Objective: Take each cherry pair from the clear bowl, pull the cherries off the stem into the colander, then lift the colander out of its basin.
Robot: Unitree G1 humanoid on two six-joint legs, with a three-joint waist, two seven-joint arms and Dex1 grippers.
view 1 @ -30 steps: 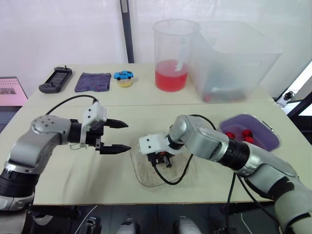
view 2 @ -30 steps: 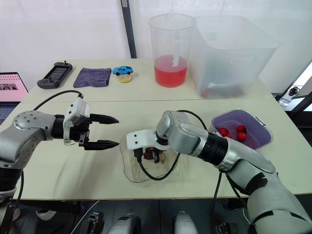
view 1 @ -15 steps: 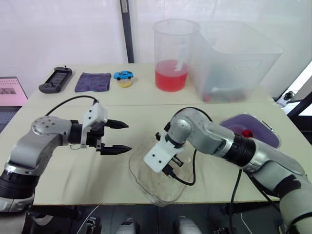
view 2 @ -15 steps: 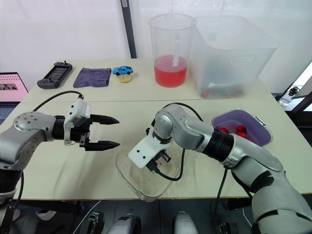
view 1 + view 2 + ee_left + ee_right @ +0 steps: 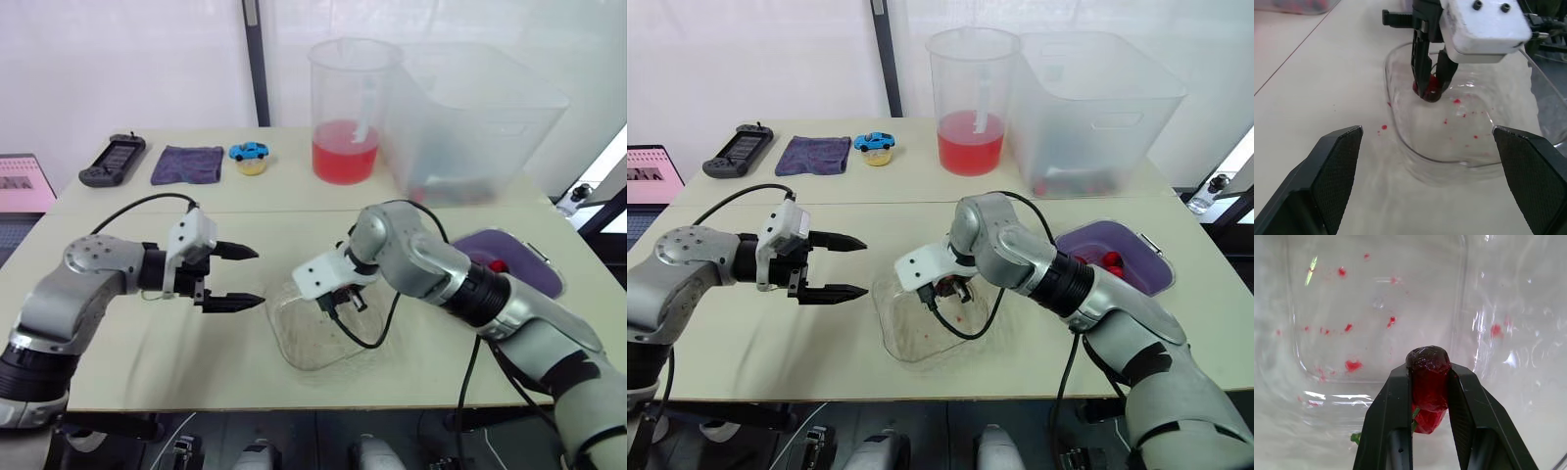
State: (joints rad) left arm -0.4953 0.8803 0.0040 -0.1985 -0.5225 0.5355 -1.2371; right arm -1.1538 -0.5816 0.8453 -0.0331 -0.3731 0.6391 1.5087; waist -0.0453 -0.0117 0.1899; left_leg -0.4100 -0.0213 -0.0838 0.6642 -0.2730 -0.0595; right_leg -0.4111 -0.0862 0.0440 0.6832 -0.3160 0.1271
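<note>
Over the bowl (image 5: 294, 343), my right gripper (image 5: 948, 291) is squeezed tight on a cherry pair (image 5: 1427, 367). One cherry sits up by the tips and the other is just under it. My left gripper (image 5: 260, 275) is wide open and holds nothing. It waits just left of the bowl, with its tips pointing at the cherries, so the pair lies straight ahead of those jaws. I think the left must reach in and pull. The colander (image 5: 1087, 238) sits well off to the right, nearer my right arm.

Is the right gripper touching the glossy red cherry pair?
Touching. The right wrist view shows the right gripper closed on the red cherry pair, black fingers pressed against both its sides, no gap.
</note>
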